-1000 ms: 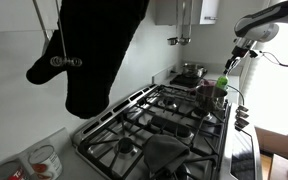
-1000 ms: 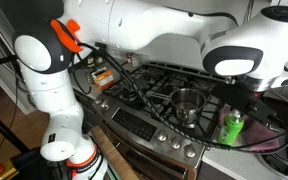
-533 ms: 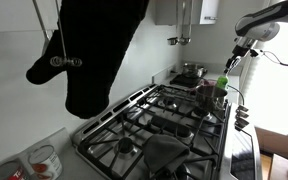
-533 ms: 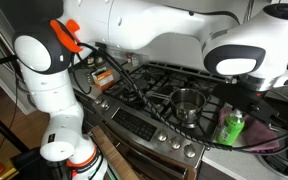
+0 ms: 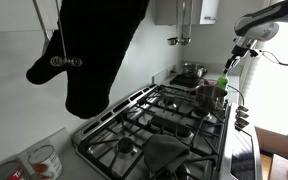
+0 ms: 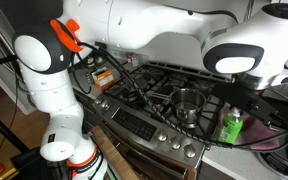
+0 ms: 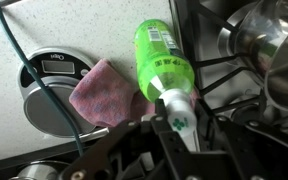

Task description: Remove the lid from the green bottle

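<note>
The green bottle [image 7: 162,60] stands at the stove's edge, bright green with a white lid [image 7: 179,108]. It also shows in both exterior views [image 5: 222,90] [image 6: 231,126]. My gripper [image 7: 177,125] is over the bottle's top, with a black finger on each side of the white lid, and the lid appears clamped between them. In an exterior view the gripper [image 5: 226,66] comes down from the upper right onto the bottle. In the exterior view from the stove's front, the gripper shows above the bottle.
A steel pot [image 7: 259,40] [image 5: 210,102] [image 6: 188,103] sits on the burner grates [image 5: 154,125] close to the bottle. A pink cloth [image 7: 104,90] and a round silver device [image 7: 44,85] lie on the counter beside it. A black oven mitt [image 5: 94,50] hangs nearby.
</note>
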Robot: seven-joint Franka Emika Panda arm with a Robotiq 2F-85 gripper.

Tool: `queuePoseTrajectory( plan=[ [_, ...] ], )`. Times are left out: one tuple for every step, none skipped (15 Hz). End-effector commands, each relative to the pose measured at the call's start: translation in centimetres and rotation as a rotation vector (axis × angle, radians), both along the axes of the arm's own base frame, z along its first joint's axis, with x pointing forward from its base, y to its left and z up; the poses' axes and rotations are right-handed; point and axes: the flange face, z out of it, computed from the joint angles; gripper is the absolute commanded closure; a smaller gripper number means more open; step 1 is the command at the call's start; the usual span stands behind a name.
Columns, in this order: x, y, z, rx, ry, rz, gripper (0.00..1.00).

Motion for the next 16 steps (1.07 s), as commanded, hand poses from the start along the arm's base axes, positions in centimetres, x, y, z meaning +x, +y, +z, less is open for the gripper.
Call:
queuePoseTrajectory(
  plan=[
    [-0.6, 0.3, 0.6, 0.009, 0.017, 0.048, 0.87],
    [-0.6, 0.4, 0.6, 0.008, 0.018, 0.055, 0.88],
    [-0.6, 0.5, 0.8, 0.010, 0.018, 0.064, 0.88],
    [-0.7, 0.6, 1.0, 0.003, 0.015, 0.068, 0.89],
    [-0.7, 0.6, 1.2, -0.001, 0.012, 0.073, 0.89],
    [-0.8, 0.6, 1.6, -0.009, 0.006, 0.077, 0.89],
    [-0.9, 0.6, 1.9, -0.016, 0.002, 0.078, 0.89],
    [-1.0, 0.6, 2.3, -0.024, -0.003, 0.077, 0.89],
    [-1.2, 0.6, 2.7, -0.029, -0.007, 0.079, 0.89],
    [-1.5, 0.5, 3.3, -0.037, -0.016, 0.075, 0.90],
    [-1.6, 0.4, 3.7, -0.042, -0.020, 0.074, 0.91],
    [-2.0, 0.3, 4.4, -0.048, -0.026, 0.058, 0.92],
    [-2.6, 0.1, 4.9, -0.050, -0.014, 0.022, 0.92],
    [-3.2, -0.3, 5.3, -0.049, -0.004, -0.012, 0.92],
    [-3.9, -0.9, 5.6, -0.052, 0.023, -0.060, 0.92],
    [-4.6, -1.6, 5.4, -0.052, 0.053, -0.107, 0.92]
  ],
)
